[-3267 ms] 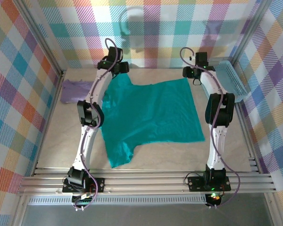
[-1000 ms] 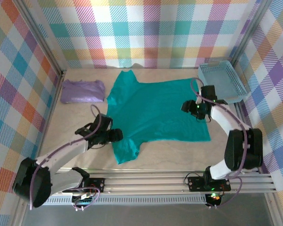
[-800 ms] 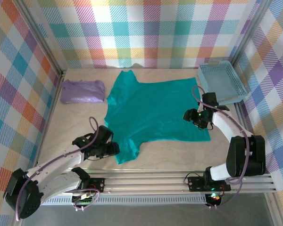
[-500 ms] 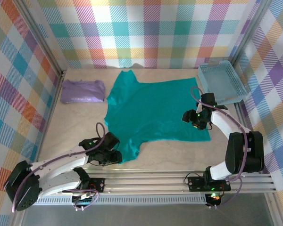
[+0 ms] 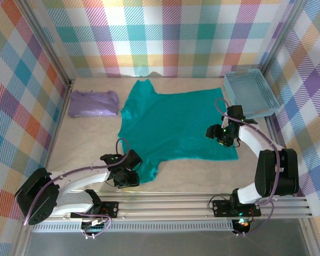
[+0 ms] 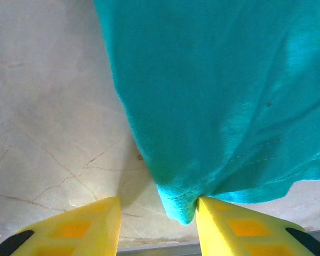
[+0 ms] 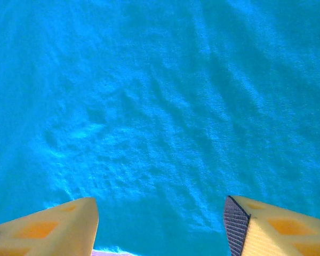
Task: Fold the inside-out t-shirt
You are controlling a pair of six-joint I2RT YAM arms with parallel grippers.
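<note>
– Left gripper (image 6: pixel 157 213) first: your 2 yellow fingers stand partway apart, low at the table, with the near sleeve corner of the inside-out t-shirt (image 5: pixel 173 122) between them. The cloth touches 1 finger and a gap shows at the other, so I judge it not yet pinched.

– And the right gripper (image 7: pixel 160 213)?

– Wide and holding nothing. It hovers over the shirt's right side near the hem, which looks like the spot to take that end when you fold.

– Give me the layout, biggest down.

– The table (image 5: pixel 80 144) is pale and veined. Your t-shirt lies spread flat across its middle, with the sleeves at the left end, the hem at the right, 1 sleeve toward the back wall and 1 toward your arm bases. Lying flat like that, it leaves its edges free to grab. The light blue basket (image 5: pixel 242 75) sits in the back right corner, just beside the far hem corner. The lavender garment (image 5: pixel 93 103) lies folded at the back left, apart from the shirt and out of your way. Smallest is that sleeve corner, bunched to a point at your left fingertips.

– What does the next move need?

– My judgement: close fully on the corner before lifting. So little cloth sits between the fingers that it could slip free.
</note>
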